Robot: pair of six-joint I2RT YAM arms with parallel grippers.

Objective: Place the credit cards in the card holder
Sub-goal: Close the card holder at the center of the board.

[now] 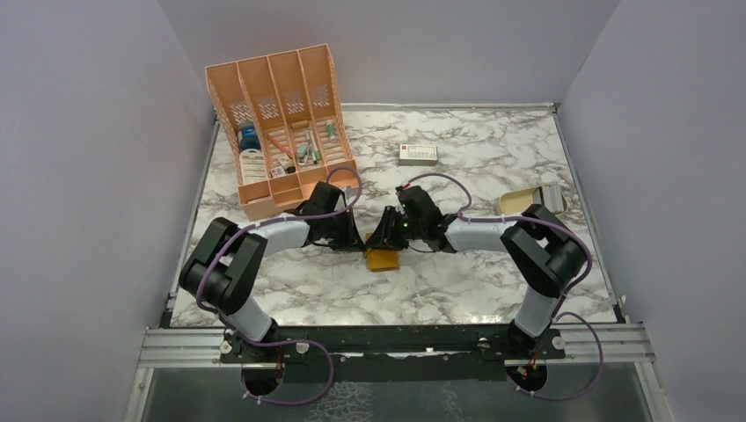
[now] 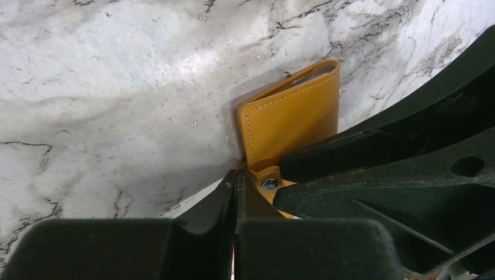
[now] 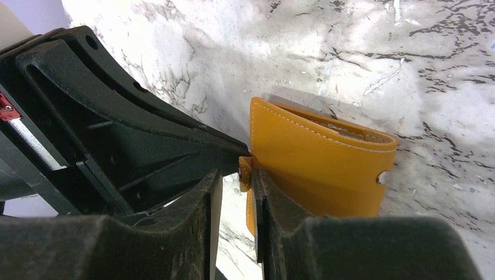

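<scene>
Card holder (image 1: 382,258) was found near the middle of the counter (image 1: 475,281), between both arms. Left gripper (image 2: 236,182) was fully closed, tip against the holder's edge; any grasp could not be determined. Right gripper (image 3: 233,178) stood narrowly parted about the holder's small tab, with a gap showing on one side.

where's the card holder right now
In the top view the card holder sits mid-table, right where the left hand and right hand meet, below and right of the orange organiser in the picture.
</scene>
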